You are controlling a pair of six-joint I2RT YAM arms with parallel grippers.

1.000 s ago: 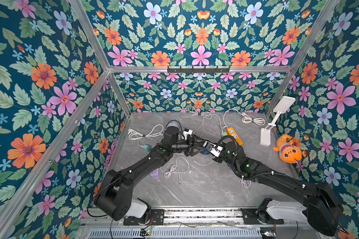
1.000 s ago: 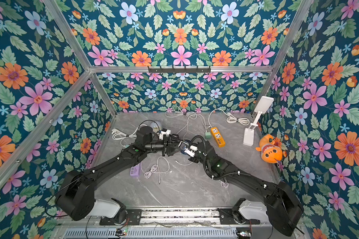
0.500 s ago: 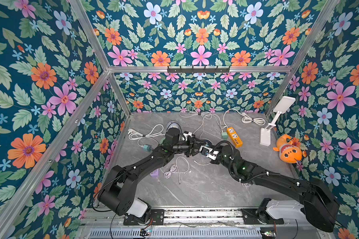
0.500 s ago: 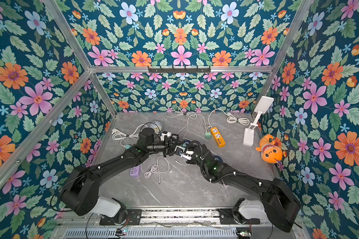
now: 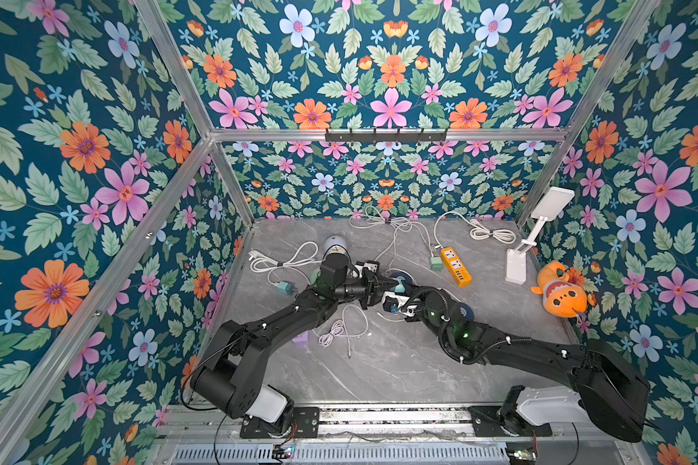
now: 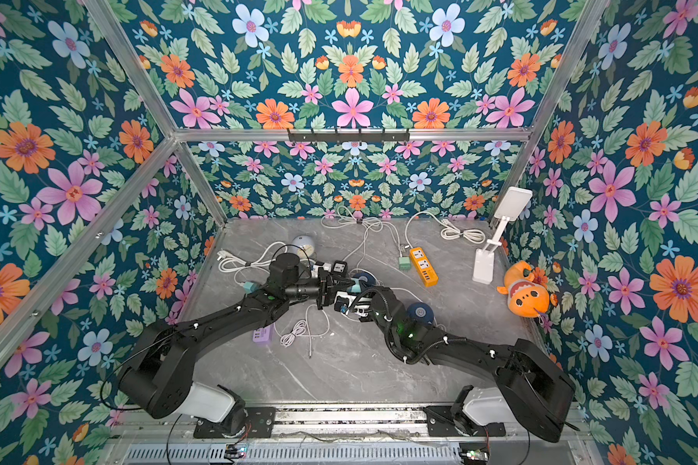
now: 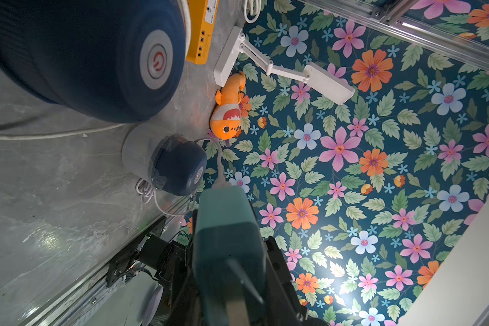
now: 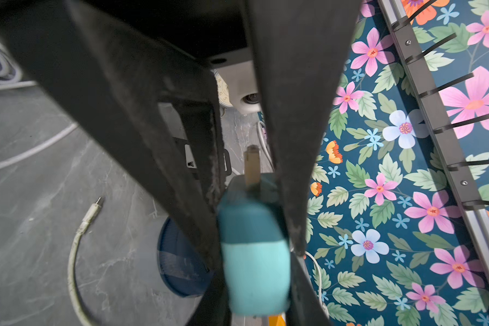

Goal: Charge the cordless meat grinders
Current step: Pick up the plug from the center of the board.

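Note:
Both grippers meet at mid-table on one teal charger adapter (image 5: 397,286) with a white cable. My left gripper (image 5: 381,292) is shut on its darker pronged end (image 7: 229,240). My right gripper (image 5: 395,298) is shut on its pale end (image 8: 254,271). The left fingers (image 8: 288,127) flank the adapter in the right wrist view. One navy cordless meat grinder (image 5: 400,277) with a grey button (image 7: 156,59) stands just behind the grippers. Another navy grinder (image 6: 420,312) sits on a clear bowl (image 7: 137,152) beside my right forearm.
An orange power strip (image 5: 455,266), a white desk lamp (image 5: 516,261) and an orange plush fish (image 5: 561,294) are at the right. A pale alarm clock (image 5: 335,245), white cables (image 5: 283,261), a teal plug (image 5: 286,288), a purple charger (image 5: 301,337) and a coiled cord (image 5: 339,330) lie on the left.
My right gripper carried the teal adapter leftwards to the left gripper. The left jaws, wide a second ago, have closed onto it.

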